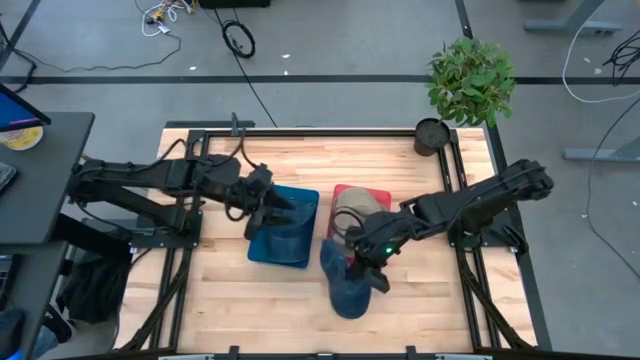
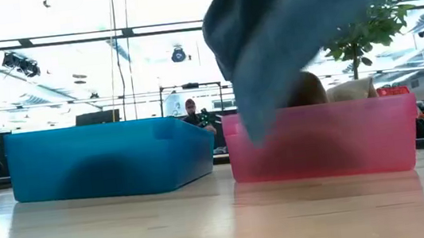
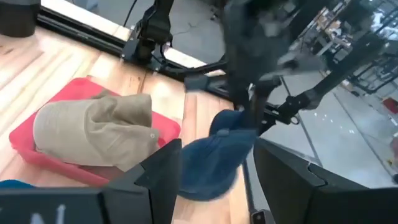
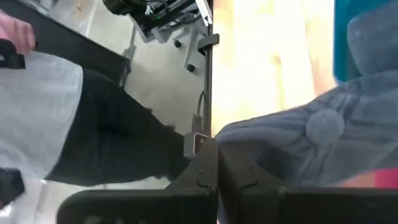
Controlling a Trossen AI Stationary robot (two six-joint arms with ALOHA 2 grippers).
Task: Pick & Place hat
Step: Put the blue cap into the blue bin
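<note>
- The right gripper, sitting lower centre of the overhead frame, is pinching a soft dark blue cloth cap with its jaws fully closed on the fabric; the cap is hanging off the fingers over the bare wooden tabletop, just below the pink bin; in my judgement it is being held by an edge so that it droops clear of the bin walls while being carried.
- In the table-level frame the blue cap is filling the upper right, dangling in front of the translucent pink plastic bin; it appears to be off the table, though its lowest edge is hard to tell.
- The left gripper is hovering at the centre-left of the overhead frame over the rectangular blue plastic bin; its jaws are standing partly apart with nothing visibly between them; it is moving.
- A beige cloth cap is lying in the pink bin; it is probably parked there as stock or as an already sorted item; which one, the frames are not settling.
- Counting: three caps, two blue and one beige; two bins, one blue and one pink, side by side; two arms; one potted green plant at the upper right corner of the table.
</note>
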